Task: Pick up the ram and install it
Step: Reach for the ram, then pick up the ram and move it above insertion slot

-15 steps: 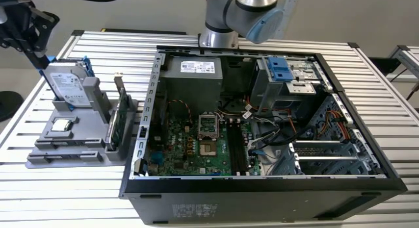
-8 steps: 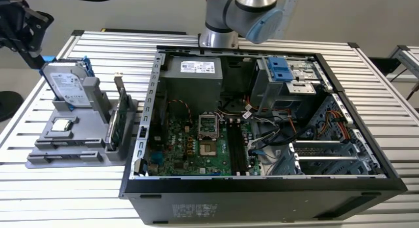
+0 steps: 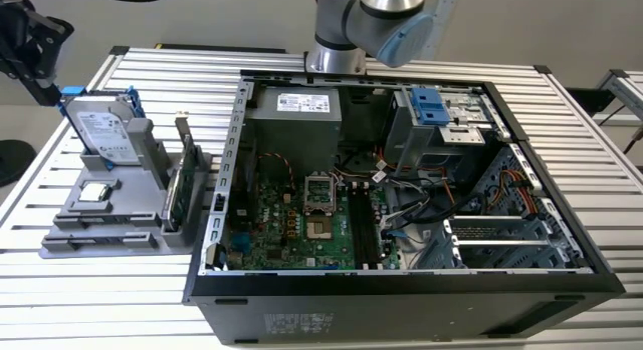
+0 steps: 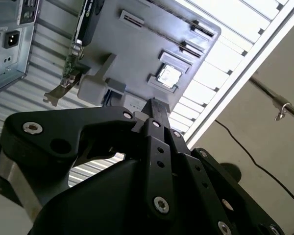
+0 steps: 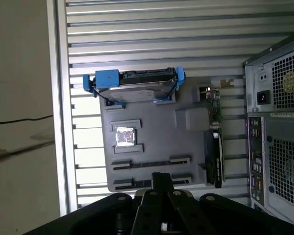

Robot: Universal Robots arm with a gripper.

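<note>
The ram cannot be picked out with any certainty. On the grey tray (image 5: 157, 132) the two long slot holders (image 5: 125, 165) show grey blocks at their ends and a thin dark strip between, and in the first wrist view the middle of one is covered by the tip of the pincer (image 5: 162, 178). The pincer is clenched — its fingertips (image 4: 159, 115) lie pressed together in both wrist views, and whether anything thin is nipped between them I cannot tell. In the exterior view it hangs at about 10 o'clock, up beyond the tray and well apart from the open computer case (image 3: 402, 308). On the tray a silver hard drive (image 3: 101, 132) in a blue frame stands on edge at the 12 o'clock end. A square processor chip (image 3: 95, 192) lies flat near the middle, and a green card (image 3: 177, 188) with a metal bracket stands on edge along the 3 o'clock side, nearest the case. The tray sits at 9 o'clock from the case on the slatted metal surface (image 3: 120, 305). Inside the case the green motherboard (image 3: 281, 233) lies flat, its long black slots (image 3: 360, 222) running along its 3 o'clock edge — whether a stick sits in one I cannot tell. The arm (image 3: 377, 19) rises at 12 o'clock behind the case.
</note>
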